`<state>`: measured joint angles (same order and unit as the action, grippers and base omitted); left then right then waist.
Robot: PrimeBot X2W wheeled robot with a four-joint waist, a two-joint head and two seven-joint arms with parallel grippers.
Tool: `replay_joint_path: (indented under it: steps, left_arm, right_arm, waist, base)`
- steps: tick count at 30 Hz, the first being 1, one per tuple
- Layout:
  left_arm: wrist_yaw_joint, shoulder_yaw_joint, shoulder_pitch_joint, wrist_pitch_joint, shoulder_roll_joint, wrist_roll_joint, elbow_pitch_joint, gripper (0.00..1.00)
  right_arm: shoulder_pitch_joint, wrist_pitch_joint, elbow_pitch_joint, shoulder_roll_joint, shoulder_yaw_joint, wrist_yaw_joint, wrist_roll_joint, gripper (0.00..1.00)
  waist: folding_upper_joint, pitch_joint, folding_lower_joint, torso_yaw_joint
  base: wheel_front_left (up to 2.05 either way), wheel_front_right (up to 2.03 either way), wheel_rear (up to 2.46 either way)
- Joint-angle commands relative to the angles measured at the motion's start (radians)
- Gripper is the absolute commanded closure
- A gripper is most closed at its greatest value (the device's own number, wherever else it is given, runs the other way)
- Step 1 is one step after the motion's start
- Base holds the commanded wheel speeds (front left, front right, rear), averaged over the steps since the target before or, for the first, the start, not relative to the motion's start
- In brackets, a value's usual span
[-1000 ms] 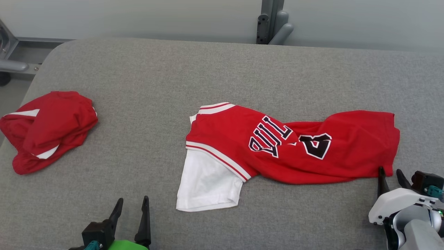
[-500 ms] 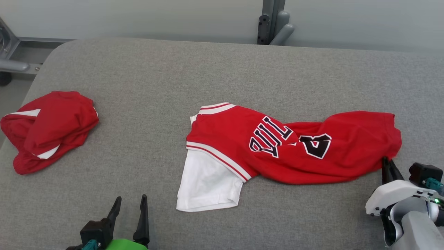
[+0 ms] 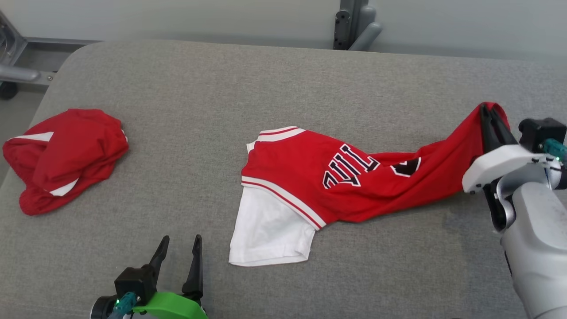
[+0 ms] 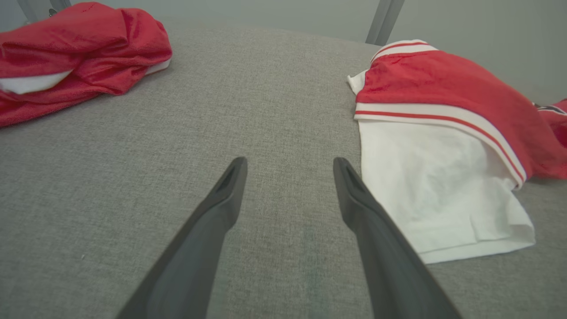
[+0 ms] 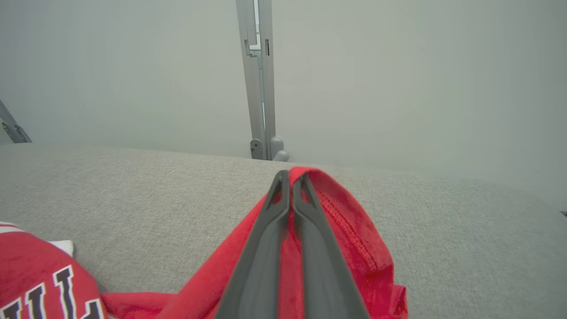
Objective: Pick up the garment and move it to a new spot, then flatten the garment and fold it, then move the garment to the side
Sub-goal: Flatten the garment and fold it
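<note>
Crumpled red shorts (image 3: 66, 159) with white stripes, far left on grey fabric-covered table (image 3: 212, 84), near its edge. Grey metal post (image 3: 350, 22) behind table's far edge, against pale wall (image 3: 177, 17). Metal frame (image 3: 15, 71) top left, beyond the table corner.

Matt red cloth jersey (image 3: 354, 186) on rough grey fabric table (image 3: 221, 88).

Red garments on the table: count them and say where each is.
2. The red jersey with black lettering and white sleeve lies centre, its right end pinched in the right claw; the crumpled red-and-white garment sits by the grey table's left edge.
</note>
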<state>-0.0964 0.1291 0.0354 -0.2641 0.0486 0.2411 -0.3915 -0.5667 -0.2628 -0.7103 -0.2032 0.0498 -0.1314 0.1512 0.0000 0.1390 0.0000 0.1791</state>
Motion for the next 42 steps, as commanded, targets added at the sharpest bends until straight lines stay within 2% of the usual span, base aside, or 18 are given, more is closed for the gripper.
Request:
replay_joint_path:
  steps: [1, 4, 5, 6, 7, 11, 16, 19, 25, 30, 35, 42]
  left_arm:
    - [-0.003, 0.002, 0.014, 0.0, 0.004, 0.001, 0.002, 0.0]
    - [-0.004, 0.016, 0.03, 0.0, 0.004, 0.003, 0.0, 0.0]
    - [-0.003, 0.019, 0.034, 0.0, 0.004, 0.006, -0.001, 0.0]
    - [-0.003, 0.021, 0.038, 0.0, 0.004, 0.008, -0.001, 0.0]
    - [-0.003, 0.024, 0.039, 0.0, 0.004, 0.009, -0.003, 0.0]
    - [0.003, 0.017, 0.034, 0.0, 0.004, 0.013, -0.004, 0.0]
    - [0.011, -0.002, 0.006, 0.0, 0.003, 0.017, -0.005, 0.0]
    - [0.012, -0.005, -0.005, 0.0, 0.004, 0.018, 0.001, 0.0]
    - [0.011, -0.005, -0.017, 0.0, 0.004, 0.017, 0.008, 0.0]
    - [0.011, 0.003, -0.031, 0.0, 0.004, 0.021, 0.008, 0.0]
    - [0.008, 0.008, -0.038, 0.0, 0.004, 0.02, 0.0, 0.0]
    - [0.004, -0.003, -0.043, 0.0, 0.004, 0.011, -0.004, 0.0]
  right_arm:
    - [-0.017, -0.003, -0.008, -0.011, -0.001, 0.001, -0.013, 1.0]
    - [-0.092, -0.003, -0.091, -0.022, -0.014, 0.001, -0.047, 1.0]
    - [-0.114, -0.003, -0.13, -0.024, -0.009, 0.001, -0.058, 0.82]
    - [-0.135, -0.002, -0.172, -0.028, -0.004, 0.001, -0.075, 0.05]
    - [-0.158, -0.002, -0.206, -0.029, 0.004, 0.001, -0.084, 0.0]
    - [-0.221, -0.002, -0.274, -0.011, 0.044, 0.001, -0.124, 0.0]
    - [-0.16, -0.003, -0.187, 0.023, 0.031, 0.001, -0.127, 0.0]
    - [-0.094, -0.003, -0.116, 0.029, 0.015, 0.001, -0.097, 0.0]
    - [0.086, -0.003, 0.009, 0.001, 0.011, 0.001, -0.027, 0.0]
    - [0.232, -0.003, 0.063, -0.015, 0.033, 0.001, 0.018, 0.0]
    - [0.284, -0.003, 0.048, -0.018, 0.053, 0.001, 0.008, 0.0]
    - [0.267, -0.003, 0.018, -0.009, 0.068, 0.001, -0.011, 0.0]
  waist:
    - [0.0, 0.024, 0.0, 0.032]
    - [0.0, 0.046, 0.0, 0.069]
    - [0.0, 0.054, 0.0, 0.081]
    - [0.0, 0.059, 0.0, 0.091]
    - [0.0, 0.064, 0.0, 0.1]
    - [0.0, 0.069, 0.0, 0.111]
    - [0.0, 0.039, 0.0, 0.078]
    - [0.0, 0.018, 0.0, 0.049]
    - [0.0, -0.017, 0.0, -0.007]
    - [0.0, -0.032, 0.0, -0.03]
    - [0.0, -0.033, 0.0, -0.023]
    - [0.0, -0.025, 0.0, -0.008]
  base:
    - [0.0, 0.0, 0.0]
    - [0.0, 0.0, 0.0]
    - [0.0, 0.0, 0.0]
    - [0.0, 0.0, 0.0]
    - [0.0, 0.0, 0.0]
    - [0.0, 0.0, 0.0]
    - [0.0, 0.0, 0.0]
    - [0.0, 0.0, 0.0]
    - [0.0, 0.0, 0.0]
    - [0.0, 0.0, 0.0]
    - [0.0, 0.0, 0.0]
    - [0.0, 0.0, 0.0]
